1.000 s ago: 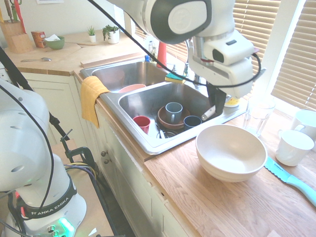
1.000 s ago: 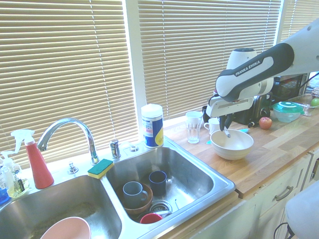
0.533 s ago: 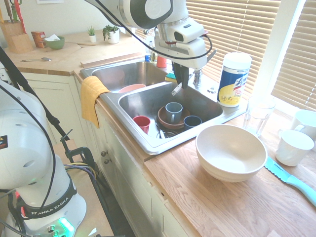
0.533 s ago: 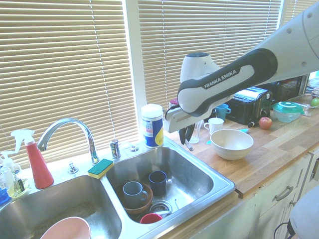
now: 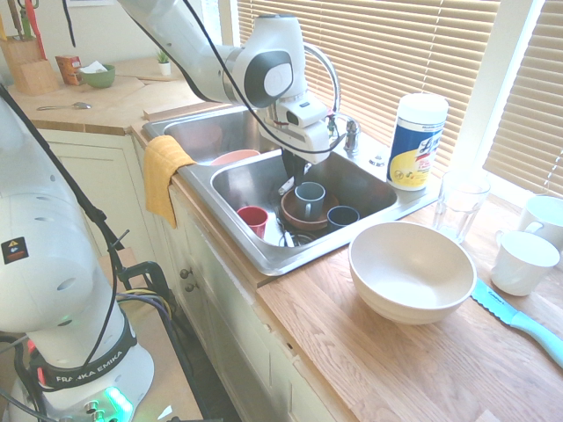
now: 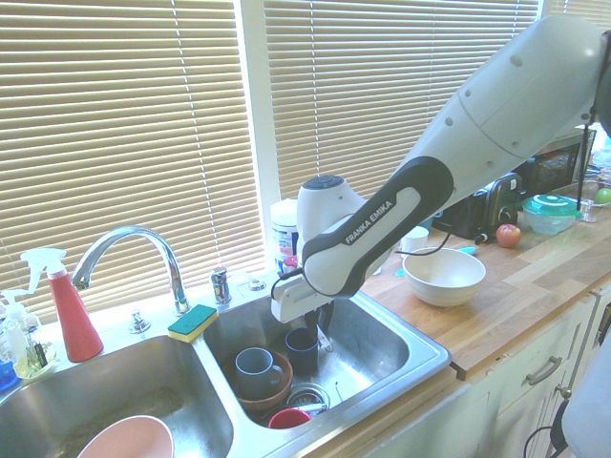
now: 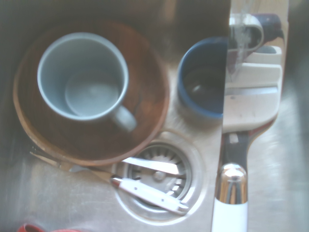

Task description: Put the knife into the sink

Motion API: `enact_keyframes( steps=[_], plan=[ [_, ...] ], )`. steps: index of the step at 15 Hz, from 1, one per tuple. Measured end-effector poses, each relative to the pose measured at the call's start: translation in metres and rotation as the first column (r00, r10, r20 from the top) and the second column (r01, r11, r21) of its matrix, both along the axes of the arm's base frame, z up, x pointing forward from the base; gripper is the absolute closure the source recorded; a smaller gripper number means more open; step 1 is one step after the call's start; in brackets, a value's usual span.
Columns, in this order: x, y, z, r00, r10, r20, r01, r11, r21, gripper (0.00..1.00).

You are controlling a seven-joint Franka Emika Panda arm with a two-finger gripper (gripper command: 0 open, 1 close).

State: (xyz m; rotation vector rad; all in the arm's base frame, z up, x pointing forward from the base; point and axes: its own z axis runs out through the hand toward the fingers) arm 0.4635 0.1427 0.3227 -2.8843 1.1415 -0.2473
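The knife hangs tilted in the end effector over the sink.

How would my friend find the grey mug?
Look in the steel sink basin below the window blinds. A brown bowl sits by its drain, and the grey mug stands inside it; the dark blue cup and red cup stand outside.

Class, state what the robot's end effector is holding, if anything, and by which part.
The end effector holds the knife over the sink; which part it grips cannot be told.
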Motion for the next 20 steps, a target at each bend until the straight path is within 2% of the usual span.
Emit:
enact_keyframes(
  steps=[5,10,18,19,20],
  plan=[
    [0.015,0.011,-0.068,0.998,-0.032,-0.055,0.032,0.999,0.000,1.00],
    [0.012,0.016,-0.118,0.995,-0.019,-0.099,0.020,1.000,0.001,1.00],
    [0.028,0.022,-0.167,0.990,-0.019,-0.137,0.016,1.000,-0.023,1.00],
    [0.031,0.021,-0.170,0.990,-0.024,-0.138,0.022,1.000,-0.021,0.00],
    [0.034,0.021,-0.172,0.990,-0.029,-0.140,0.027,0.999,-0.018,0.00]
  ],
)
